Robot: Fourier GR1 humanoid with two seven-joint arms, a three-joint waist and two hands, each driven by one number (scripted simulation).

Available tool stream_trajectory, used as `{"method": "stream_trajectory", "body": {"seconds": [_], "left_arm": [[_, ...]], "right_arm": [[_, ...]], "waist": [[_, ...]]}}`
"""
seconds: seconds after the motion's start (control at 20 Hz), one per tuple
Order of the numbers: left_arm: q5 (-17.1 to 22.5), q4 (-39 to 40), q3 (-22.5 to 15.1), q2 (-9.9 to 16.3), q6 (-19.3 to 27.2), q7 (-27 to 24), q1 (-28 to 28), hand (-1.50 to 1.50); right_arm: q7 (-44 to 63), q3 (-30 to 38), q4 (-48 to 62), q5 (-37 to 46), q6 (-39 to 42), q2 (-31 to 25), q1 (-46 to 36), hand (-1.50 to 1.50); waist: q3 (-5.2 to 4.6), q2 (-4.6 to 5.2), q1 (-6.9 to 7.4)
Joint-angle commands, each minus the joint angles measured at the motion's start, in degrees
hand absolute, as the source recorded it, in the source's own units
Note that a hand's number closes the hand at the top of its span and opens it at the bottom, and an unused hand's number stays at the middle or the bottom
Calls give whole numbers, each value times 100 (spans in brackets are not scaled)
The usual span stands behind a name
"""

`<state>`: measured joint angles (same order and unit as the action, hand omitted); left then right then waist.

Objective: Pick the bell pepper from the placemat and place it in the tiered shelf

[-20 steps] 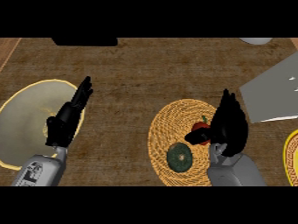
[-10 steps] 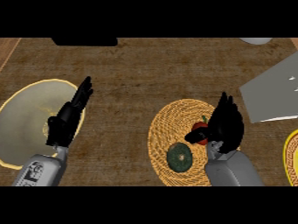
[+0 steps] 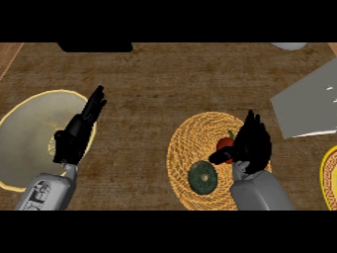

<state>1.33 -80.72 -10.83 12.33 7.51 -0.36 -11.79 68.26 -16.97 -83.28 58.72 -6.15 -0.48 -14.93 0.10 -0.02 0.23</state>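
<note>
Red bell pepper on woven placemat, lower centre-right of frame, right hand open beside it. Dark green round item on same mat, lower left of pepper. White tiered shelf at right edge. Left hand over pale plate at left, fingers straight, holding nothing.

Woven straw-like placemat, glossy red bell pepper, rough brown counter, matt black robot hand.

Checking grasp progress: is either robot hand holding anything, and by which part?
The right robot hand is open beside the red bell pepper on the woven placemat, at its right side, not yet gripping it. The left robot hand holds nothing.
</note>
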Motion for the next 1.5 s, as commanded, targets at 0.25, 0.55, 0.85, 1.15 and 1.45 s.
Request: {"method": "stream_trajectory", "body": {"seconds": [0.25, 0.55, 0.85, 1.15, 1.45], "left_arm": [[-217, -189, -46, -133, 75, 142, 190, 0], [-122, -151, 105, -113, -137, 51, 277, 0], [-185, 33, 258, -79, -151, 177, -24, 0], [-206, -186, 261, -56, -60, 258, 215, 0], [-322, -168, 209, -172, 31, 0, 395, 0]], "right_arm": [[1009, -317, -220, -127, -306, 45, 291, 150], [917, -504, 511, -46, -78, 44, -73, 150], [-1613, -1039, -912, -277, 319, -691, 1277, 150], [-3696, -2083, -2296, -687, 159, -1933, 2614, 150], [-4917, -1604, -3915, -1523, -788, -2724, 3922, 150]], "waist": [[-10, -9, -11], [-11, 2, 11], [-8, -38, -141], [1, -91, -237], [-2, -57, -256]]}}
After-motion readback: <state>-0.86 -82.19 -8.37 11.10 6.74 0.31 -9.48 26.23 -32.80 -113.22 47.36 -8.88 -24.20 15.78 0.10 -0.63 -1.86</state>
